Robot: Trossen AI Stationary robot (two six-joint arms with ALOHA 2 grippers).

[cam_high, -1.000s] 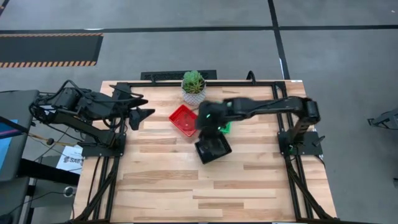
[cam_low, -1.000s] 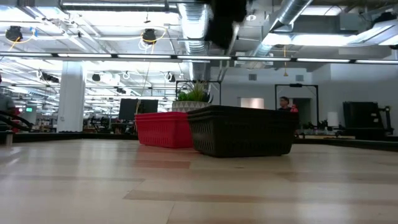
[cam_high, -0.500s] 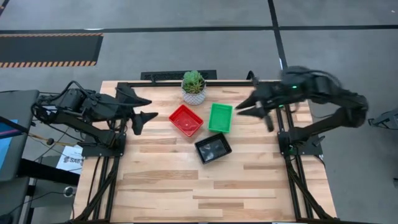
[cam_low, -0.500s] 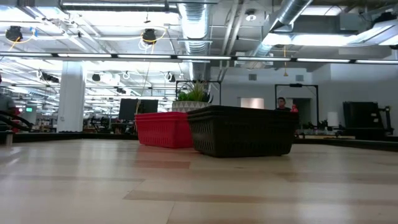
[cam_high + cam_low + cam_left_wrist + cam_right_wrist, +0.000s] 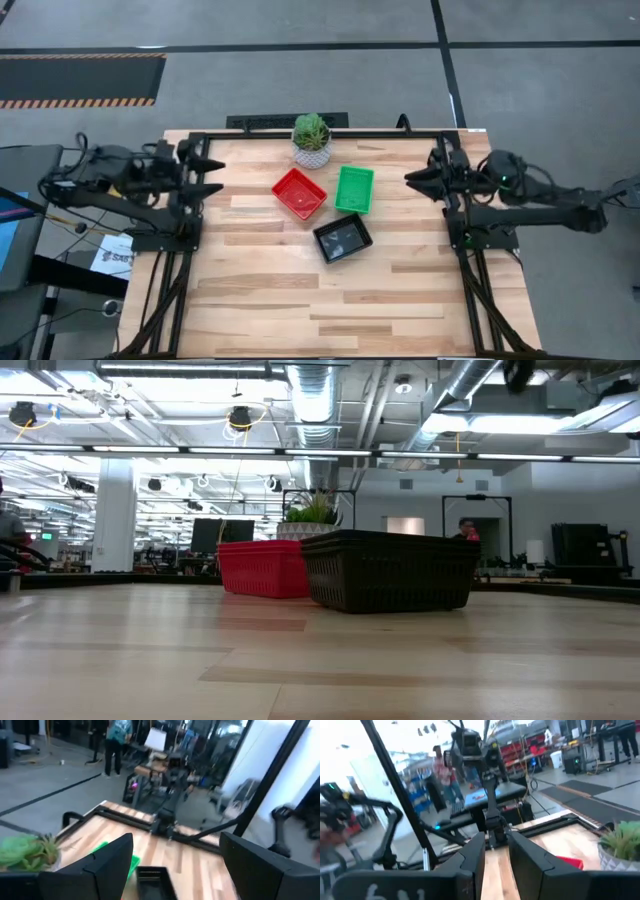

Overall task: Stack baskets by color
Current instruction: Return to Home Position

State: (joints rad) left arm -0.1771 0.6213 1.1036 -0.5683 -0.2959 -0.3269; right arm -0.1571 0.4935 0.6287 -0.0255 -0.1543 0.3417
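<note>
Three baskets rest on their bases on the wooden table: a red one (image 5: 299, 193), a green one (image 5: 354, 189) beside it, and a black one (image 5: 342, 238) nearer the front. The low view shows the red basket (image 5: 262, 568) and the black basket (image 5: 388, 570); the green one is hidden behind them. My left gripper (image 5: 213, 175) hangs open at the table's left edge, pointing level toward the baskets. My right gripper (image 5: 408, 178) hovers at the right edge, also level, its fingers (image 5: 475, 857) a narrow gap apart with nothing between them.
A small green plant in a white pot (image 5: 311, 140) stands at the far edge, just behind the red and green baskets. The near half of the table (image 5: 340, 310) is bare wood. A black frame rail (image 5: 330, 132) runs along the far edge.
My right gripper has swung from above the green and black baskets toward the table's right edge, tipping up from pointing down to level. My left gripper has drawn back a little toward the left edge. All three baskets have stayed in place.
</note>
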